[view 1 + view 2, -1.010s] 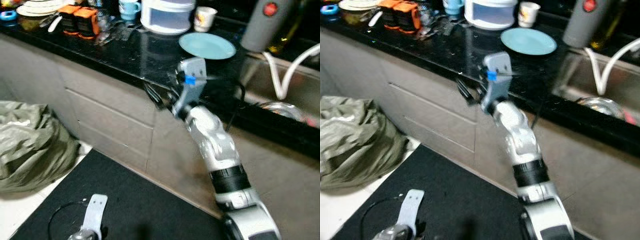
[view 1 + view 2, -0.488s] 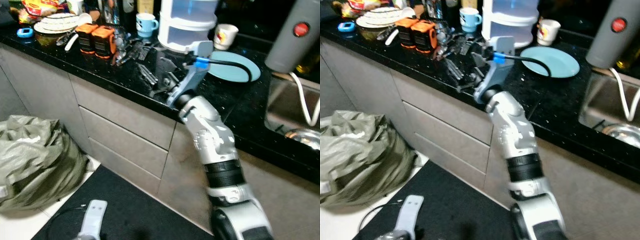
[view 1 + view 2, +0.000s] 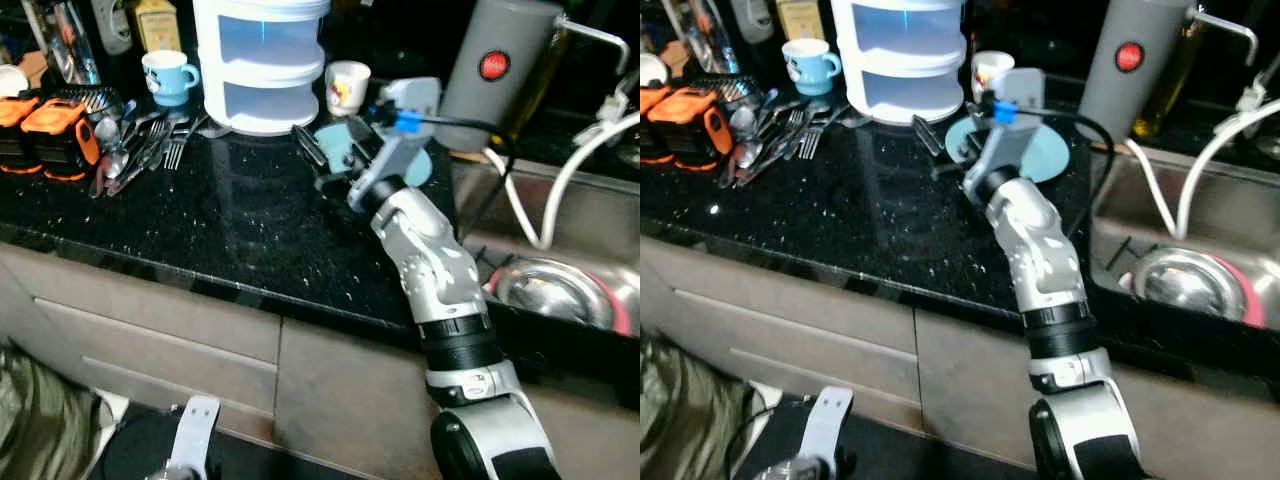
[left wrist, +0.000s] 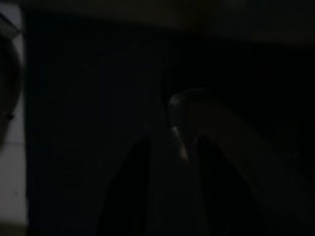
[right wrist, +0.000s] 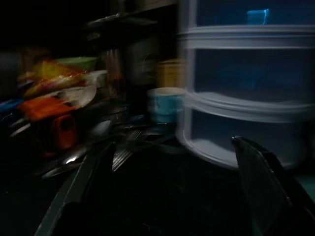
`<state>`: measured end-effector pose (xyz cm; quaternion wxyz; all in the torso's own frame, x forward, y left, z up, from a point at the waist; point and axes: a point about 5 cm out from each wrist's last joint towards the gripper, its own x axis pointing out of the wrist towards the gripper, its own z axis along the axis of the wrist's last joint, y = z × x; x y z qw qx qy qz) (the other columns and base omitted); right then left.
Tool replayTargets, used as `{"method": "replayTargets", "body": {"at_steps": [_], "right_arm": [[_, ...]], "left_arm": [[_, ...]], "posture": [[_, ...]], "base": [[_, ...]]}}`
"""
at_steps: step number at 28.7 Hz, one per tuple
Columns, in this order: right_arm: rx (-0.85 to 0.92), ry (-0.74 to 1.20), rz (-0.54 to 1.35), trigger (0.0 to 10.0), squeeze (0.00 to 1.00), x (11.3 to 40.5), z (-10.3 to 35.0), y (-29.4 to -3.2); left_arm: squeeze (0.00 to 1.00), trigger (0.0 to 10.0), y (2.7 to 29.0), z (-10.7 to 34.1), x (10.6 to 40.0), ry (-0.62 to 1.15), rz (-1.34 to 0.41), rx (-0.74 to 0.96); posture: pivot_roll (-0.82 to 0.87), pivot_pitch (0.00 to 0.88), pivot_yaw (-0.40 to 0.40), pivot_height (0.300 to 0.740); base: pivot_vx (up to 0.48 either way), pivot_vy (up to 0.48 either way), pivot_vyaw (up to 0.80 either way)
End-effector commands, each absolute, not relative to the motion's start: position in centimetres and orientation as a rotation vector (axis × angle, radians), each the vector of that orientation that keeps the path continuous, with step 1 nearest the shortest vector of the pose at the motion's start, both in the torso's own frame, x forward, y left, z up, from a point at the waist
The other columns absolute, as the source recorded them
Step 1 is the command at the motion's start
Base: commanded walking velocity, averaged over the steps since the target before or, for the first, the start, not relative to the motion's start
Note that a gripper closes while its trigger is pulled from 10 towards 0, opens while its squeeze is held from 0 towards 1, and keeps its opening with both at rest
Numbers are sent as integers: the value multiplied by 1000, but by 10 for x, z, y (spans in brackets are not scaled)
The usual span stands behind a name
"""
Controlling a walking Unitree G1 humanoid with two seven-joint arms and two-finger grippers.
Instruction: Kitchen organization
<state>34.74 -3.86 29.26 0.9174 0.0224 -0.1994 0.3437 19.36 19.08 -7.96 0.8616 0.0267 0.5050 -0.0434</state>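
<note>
Right gripper (image 3: 335, 160): fingers spread wide, nothing between them. It hangs well above the black counter (image 3: 230, 235), just in front of the light-blue plate (image 3: 1035, 150) and beside the white stacked container (image 3: 262, 65). Right wrist view confirms: two black fingers (image 5: 268, 184) well apart, pointing across bare counter toward the loose cutlery (image 5: 113, 147) and the blue mug (image 5: 165, 104).

Change over the last second: the head view has risen and closed in, so the counter top is now seen from above rather than from its front edge. That is camera and body motion; the counter items appear unmoved. The right arm has come up from the counter edge and reached in over the surface.

Meaning, as a judgement: still moving, no grasp yet. Likely targets are the cutlery, lying left of the container next to the orange boxes (image 3: 45, 135), or the plate; cannot tell which.

Left gripper (image 3: 190, 440): idle, low near the floor; wrist view too dark to tell its state.
</note>
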Motion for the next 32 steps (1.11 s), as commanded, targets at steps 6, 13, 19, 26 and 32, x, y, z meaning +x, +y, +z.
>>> {"method": "replayTargets", "body": {"at_steps": [6,13,19,26,32], "right_arm": [[-375,-429,869,10000,0,338,288,-36],[-608,-320,1045,10000,0,334,281,-54],[-663,-263,1161,10000,0,322,285,-69],[-896,-59,910,10000,0,345,276,-109],[-928,60,769,10000,0,355,255,-117]], "left_arm": [[0,10000,186,-81,191,1071,-101,45],[0,10000,185,-82,191,1079,-112,36],[0,10000,185,-82,190,1084,-120,32],[0,10000,185,-82,190,1092,-131,35],[0,10000,185,-82,190,1093,-136,40]], "posture": [[71,93,-49,740],[71,92,-51,740],[71,93,-58,740],[60,95,-59,740],[61,102,-53,740]], "base": [[80,0,0],[0,0,0],[0,0,0],[0,0,0],[0,0,0]]}}
